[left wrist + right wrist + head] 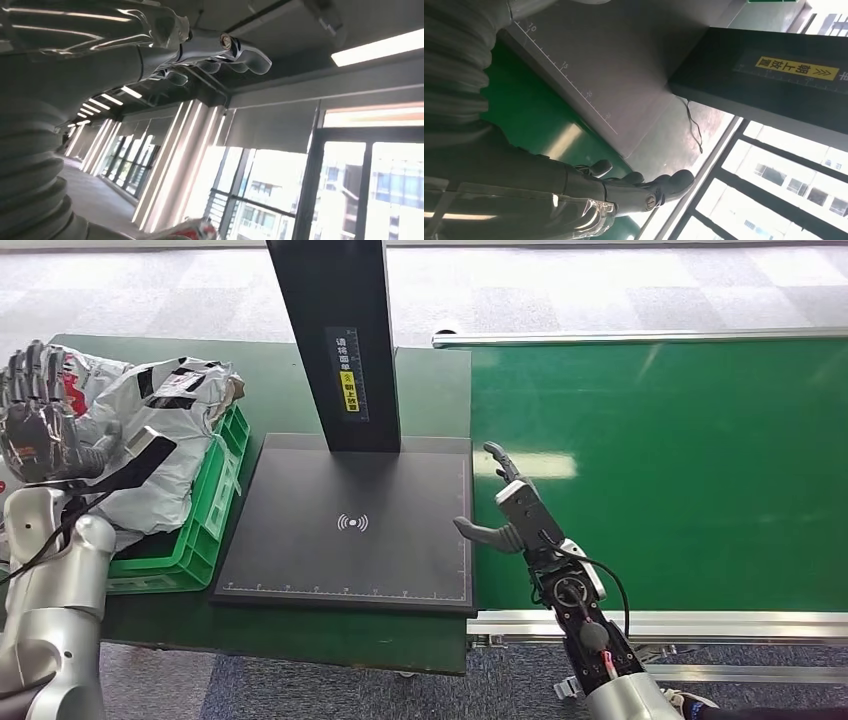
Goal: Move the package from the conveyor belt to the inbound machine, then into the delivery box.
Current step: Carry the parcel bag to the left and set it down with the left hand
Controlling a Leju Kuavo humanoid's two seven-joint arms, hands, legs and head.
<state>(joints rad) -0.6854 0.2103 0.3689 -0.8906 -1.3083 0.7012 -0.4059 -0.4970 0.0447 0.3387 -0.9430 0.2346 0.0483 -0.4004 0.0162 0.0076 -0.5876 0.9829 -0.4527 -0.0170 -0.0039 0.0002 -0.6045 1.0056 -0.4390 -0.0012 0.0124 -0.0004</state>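
Starting at the left of the head view, your left hand [38,415] is raised beside the green slatted plastic delivery box [205,525], fingers spread and gripping nothing; the left wrist view shows those fingers [220,50] stretched out against the ceiling. Several crumpled grey-and-white plastic mailer bags [165,430] with black and red print already lie in that box, heaped high above its rim and leaning toward your left hand. Judge them soft and light: the film wrinkles, so they will sag and fold rather than hold a shape, and the glossy skin looks slippery. If you need to reseat one, take a bunched fold near the middle of the bag, not a loose corner. Next comes the inbound machine, a flat black scanning plate [350,530] with a white wireless mark and a black upright post [335,340]; nothing lies on it. Further right, your right hand [505,510] hovers at the plate's edge, fingers extended and holding nothing, over the green conveyor belt [680,470].
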